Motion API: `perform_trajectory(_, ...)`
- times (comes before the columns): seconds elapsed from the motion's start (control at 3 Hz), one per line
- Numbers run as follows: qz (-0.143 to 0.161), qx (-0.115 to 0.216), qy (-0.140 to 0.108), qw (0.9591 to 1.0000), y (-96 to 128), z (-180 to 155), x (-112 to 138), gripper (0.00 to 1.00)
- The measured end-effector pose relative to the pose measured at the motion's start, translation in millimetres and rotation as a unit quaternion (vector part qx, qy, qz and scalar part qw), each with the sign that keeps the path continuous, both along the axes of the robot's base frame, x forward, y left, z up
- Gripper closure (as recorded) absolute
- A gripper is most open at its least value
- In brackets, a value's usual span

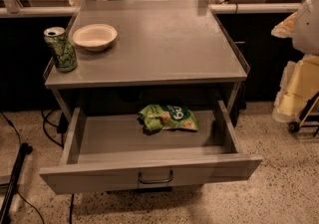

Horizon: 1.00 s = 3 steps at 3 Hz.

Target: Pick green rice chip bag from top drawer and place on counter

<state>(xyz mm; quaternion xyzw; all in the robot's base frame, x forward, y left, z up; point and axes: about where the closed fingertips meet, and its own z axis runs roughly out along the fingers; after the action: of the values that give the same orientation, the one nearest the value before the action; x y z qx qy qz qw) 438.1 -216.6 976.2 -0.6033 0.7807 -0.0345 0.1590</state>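
While the green rice chip bag (168, 117) lies at the back of the open top drawer (109, 141), below the bench (159, 49), the gripper (309, 19) hangs at the right edge, released or clenched I cannot tell.

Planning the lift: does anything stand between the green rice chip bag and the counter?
Nothing visible: the bag lies uncovered in the open top drawer; can and bowl occupy only the counter left side. Gripper in view at the right edge.

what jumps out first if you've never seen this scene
The crinkled bright-green rice chip bag lies toward the back of the open grey metal top drawer. Next, the green-patterned drink can and white bowl on the left of the grey metal counter; the gripper is in view at the right edge.
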Motion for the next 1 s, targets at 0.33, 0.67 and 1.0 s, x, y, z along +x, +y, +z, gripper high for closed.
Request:
perform_trajectory(0.33,0.0,0.0,0.0,1.0,0.0,0.0,0.0,0.0)
perform_trajectory(0.67,0.0,0.0,0.0,1.0,0.0,0.0,0.0,0.09)
perform_trajectory(1.0,0.0,0.0,0.0,1.0,0.0,0.0,0.0,0.32)
